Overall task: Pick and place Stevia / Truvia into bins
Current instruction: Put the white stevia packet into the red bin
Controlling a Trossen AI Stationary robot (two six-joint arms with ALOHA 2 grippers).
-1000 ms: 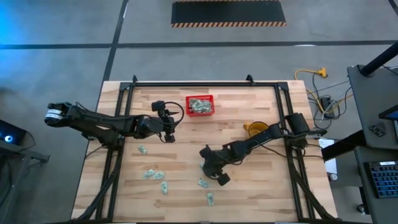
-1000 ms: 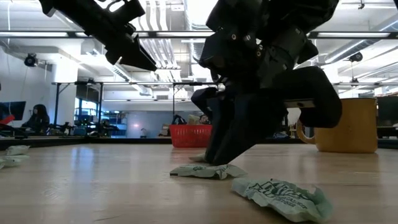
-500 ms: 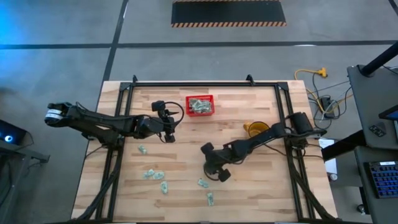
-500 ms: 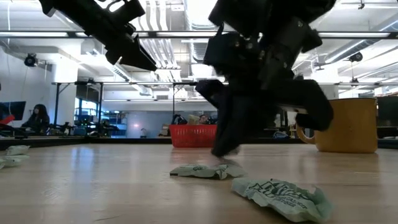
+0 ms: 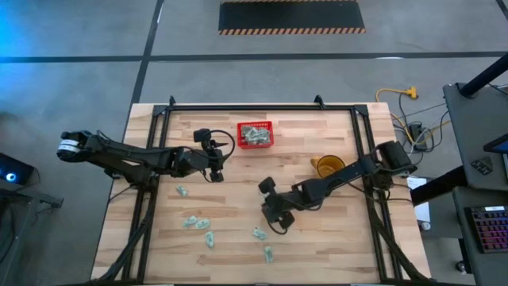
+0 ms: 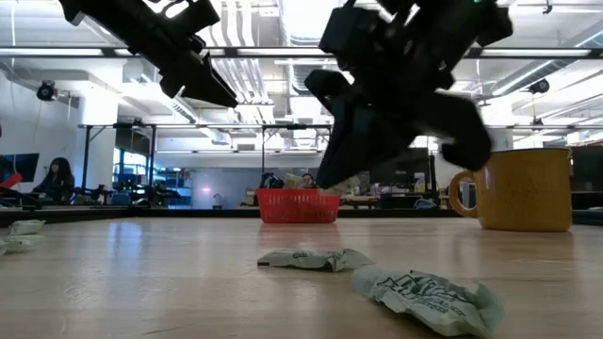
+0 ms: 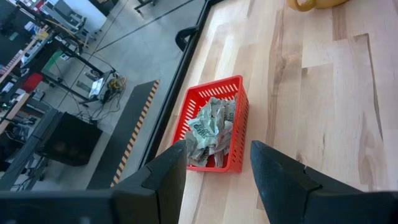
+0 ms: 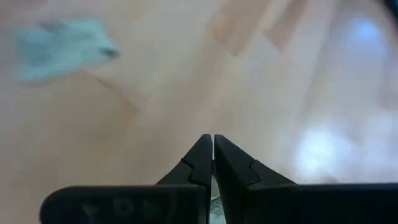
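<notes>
The red latticed basket stands near the table's far edge with several pale green sachets piled in it. More sachets lie flat on the near half of the table. My left gripper hangs open above the table, just left of the basket. My right gripper is near the table's middle, raised off the wood and shut on a sachet. My right gripper pinches a sachet between its two shut fingers, pointing down at a slant. Only a thin pale sliver of the sachet shows in the seam between them. The sachet is lifted clear of the table.
A yellow mug stands right of centre, close to the right arm. Black frame rails run along the table's left, right and far sides. Bare wood lies between the basket and the loose sachets.
My right gripper, which stood with its fingertips down on the table beside the loose sachets, has risen clear of the wood and tipped, taking a sachet up with it. The two nearest sachets stay where they lay.
</notes>
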